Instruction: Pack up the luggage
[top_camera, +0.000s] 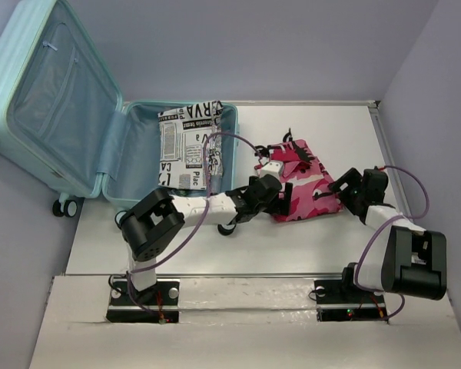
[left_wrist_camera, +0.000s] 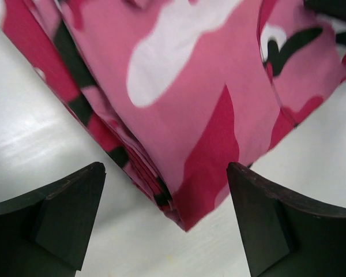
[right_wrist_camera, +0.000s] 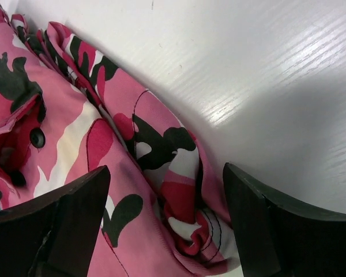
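Task is judged approx. half done. The luggage (top_camera: pixel 50 100) is laid open at the far-left corner of the table (top_camera: pixel 292 238), lid propped up toward the wall, base half flat on the tabletop. One folded item, a black-and-white newsprint cloth (top_camera: pixel 190 146), is already packed in the base half. A second item, a pink camo garment (top_camera: pixel 311 184), is not yet packed: it is seen lying folded on the table, just to the right of the luggage, betw. the two arms. Left to do, as judged: garment to be lifted in, then prob. lid to be closed.

Left gripper (left_wrist_camera: pixel 164 167) is released, jaws spread wide over the near corner of the garment, nothing pinched. Right gripper (right_wrist_camera: pixel 166 168) is likewise released, jaws straddling the rumpled right-hand edge w/o clamping it.

Luggage look: pale aqua hard shell, ribbed on the outside; inside is lined w/ matching blue fabric, a zipped mesh-like panel is seen on the lid. Small black-and-white wheels (top_camera: pixel 65 206) are seen at the near-left edge, one hanging off the table side.
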Robot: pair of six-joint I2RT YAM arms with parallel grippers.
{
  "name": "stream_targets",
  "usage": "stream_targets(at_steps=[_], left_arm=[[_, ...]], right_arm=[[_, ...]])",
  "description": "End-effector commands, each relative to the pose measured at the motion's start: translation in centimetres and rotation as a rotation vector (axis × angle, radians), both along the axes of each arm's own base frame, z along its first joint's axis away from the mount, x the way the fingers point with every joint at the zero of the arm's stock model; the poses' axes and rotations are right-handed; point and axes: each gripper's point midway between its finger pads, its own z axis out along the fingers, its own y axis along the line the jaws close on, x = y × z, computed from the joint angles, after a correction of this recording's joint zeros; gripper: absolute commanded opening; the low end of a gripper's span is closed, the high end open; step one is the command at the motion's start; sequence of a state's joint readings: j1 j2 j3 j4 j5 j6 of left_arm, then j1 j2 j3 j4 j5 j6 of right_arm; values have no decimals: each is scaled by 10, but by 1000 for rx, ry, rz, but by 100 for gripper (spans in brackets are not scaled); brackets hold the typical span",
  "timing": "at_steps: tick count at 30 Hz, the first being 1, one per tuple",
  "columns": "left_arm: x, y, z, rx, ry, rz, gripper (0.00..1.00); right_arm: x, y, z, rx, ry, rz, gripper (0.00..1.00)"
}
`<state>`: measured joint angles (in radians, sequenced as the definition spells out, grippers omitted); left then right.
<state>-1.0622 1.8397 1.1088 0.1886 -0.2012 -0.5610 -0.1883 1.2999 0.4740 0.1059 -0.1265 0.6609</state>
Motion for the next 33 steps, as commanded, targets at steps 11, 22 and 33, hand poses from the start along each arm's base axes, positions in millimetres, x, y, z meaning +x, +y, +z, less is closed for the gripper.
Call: stream_targets(at_steps=[11, 22, 33], left_arm=[[125, 25, 48, -70, -77, 231, 99], [148, 18, -4, -8, -21, 295, 99], [153, 11, -35, 1, 9, 307, 99]], right_arm=[[-13, -10, 38, -94, -94, -32, 98], [-58, 10, 37, -19, -45, -11, 100], [-65, 24, 14, 98, -12, -28, 99]])
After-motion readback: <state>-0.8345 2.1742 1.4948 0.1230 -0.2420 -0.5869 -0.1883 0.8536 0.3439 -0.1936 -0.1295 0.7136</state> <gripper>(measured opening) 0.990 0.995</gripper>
